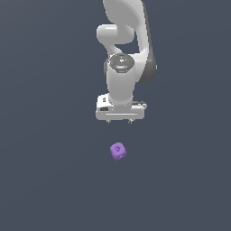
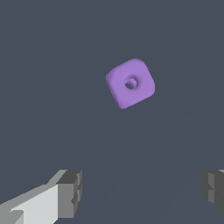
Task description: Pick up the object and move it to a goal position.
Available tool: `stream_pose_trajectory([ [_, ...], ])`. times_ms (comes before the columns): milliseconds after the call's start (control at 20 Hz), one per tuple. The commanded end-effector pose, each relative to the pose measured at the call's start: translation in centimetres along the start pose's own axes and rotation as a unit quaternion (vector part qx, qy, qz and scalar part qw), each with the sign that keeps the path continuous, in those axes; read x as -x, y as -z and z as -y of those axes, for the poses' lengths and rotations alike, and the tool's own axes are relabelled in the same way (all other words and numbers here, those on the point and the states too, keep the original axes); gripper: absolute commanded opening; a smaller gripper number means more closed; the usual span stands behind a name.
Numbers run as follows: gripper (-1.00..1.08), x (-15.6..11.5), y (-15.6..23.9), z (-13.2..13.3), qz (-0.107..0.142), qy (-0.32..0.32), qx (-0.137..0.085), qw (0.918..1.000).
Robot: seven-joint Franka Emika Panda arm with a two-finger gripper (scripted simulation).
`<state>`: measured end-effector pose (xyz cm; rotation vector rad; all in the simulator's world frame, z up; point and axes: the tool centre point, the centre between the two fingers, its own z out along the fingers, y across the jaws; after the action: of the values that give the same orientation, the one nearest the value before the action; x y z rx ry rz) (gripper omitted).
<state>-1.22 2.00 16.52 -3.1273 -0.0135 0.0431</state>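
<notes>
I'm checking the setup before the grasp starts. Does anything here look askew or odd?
Only a small thing: the purple block lies rotated, its sides not square with the open gripper. It sits apart from the gripper, not between the fingers. Nothing looks damaged.

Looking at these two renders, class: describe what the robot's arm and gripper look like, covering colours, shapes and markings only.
The arm is glossy white with rounded, bulbous links and a dark grey band down one side. A dark round cap with a tiny green spot tops the wrist. The gripper has a boxy white body with small dark panels. Its fingers are white, ending in ridged grey pads. No cables show.
</notes>
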Motion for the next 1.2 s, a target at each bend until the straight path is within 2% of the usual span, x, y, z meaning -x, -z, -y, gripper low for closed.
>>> stream_pose_trajectory([
  [0,1.00,0.0,0.0,0.0,0.000,0.000,0.000,1.0000],
  [400,1.00,-0.4,0.9,-0.5,-0.003,-0.006,0.012,0.9999],
  [650,1.00,-0.4,0.8,-0.5,-0.003,-0.005,0.012,0.9999],
  [1150,1.00,-2.7,-0.8,-0.6,-0.005,0.051,0.014,0.9986],
])
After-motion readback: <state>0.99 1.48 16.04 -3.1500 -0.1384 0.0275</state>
